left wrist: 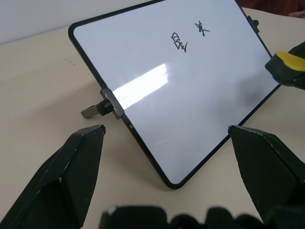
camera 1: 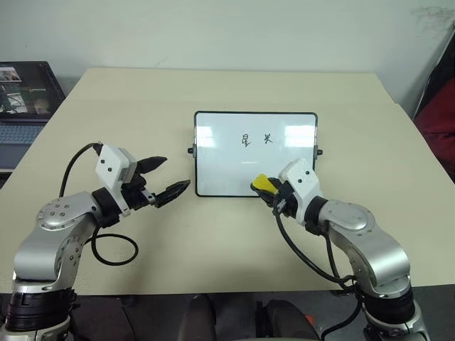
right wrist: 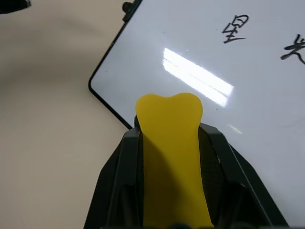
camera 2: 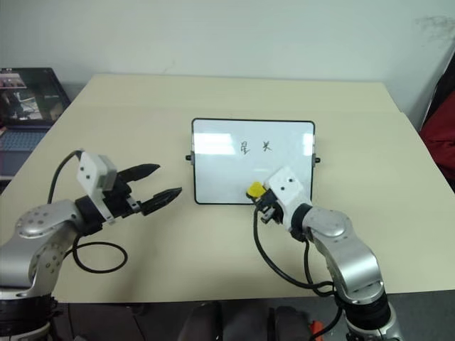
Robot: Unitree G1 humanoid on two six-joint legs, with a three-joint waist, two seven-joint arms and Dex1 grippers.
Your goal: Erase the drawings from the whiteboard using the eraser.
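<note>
The whiteboard point(camera 1: 220, 160) stands tilted on the middle of the table, with two small black drawings point(camera 1: 247, 140) side by side in its upper half. My right gripper point(camera 1: 267, 190) is shut on the yellow eraser point(camera 1: 261, 182), which sits in front of the board's lower right part, below the drawings. The right wrist view shows the eraser point(right wrist: 170, 143) clamped between the black fingers, with the drawings point(right wrist: 236, 28) beyond it. My left gripper point(camera 1: 176, 171) hangs open just left of the board's lower left corner, holding nothing.
An open laptop point(camera 1: 25, 92) sits off the table's far left corner. Something dark red point(camera 1: 437, 121) stands beyond the table's right edge. A small black knob point(left wrist: 107, 102) sticks out at the board's side. The beige tabletop point(camera 1: 142, 99) spreads around the board.
</note>
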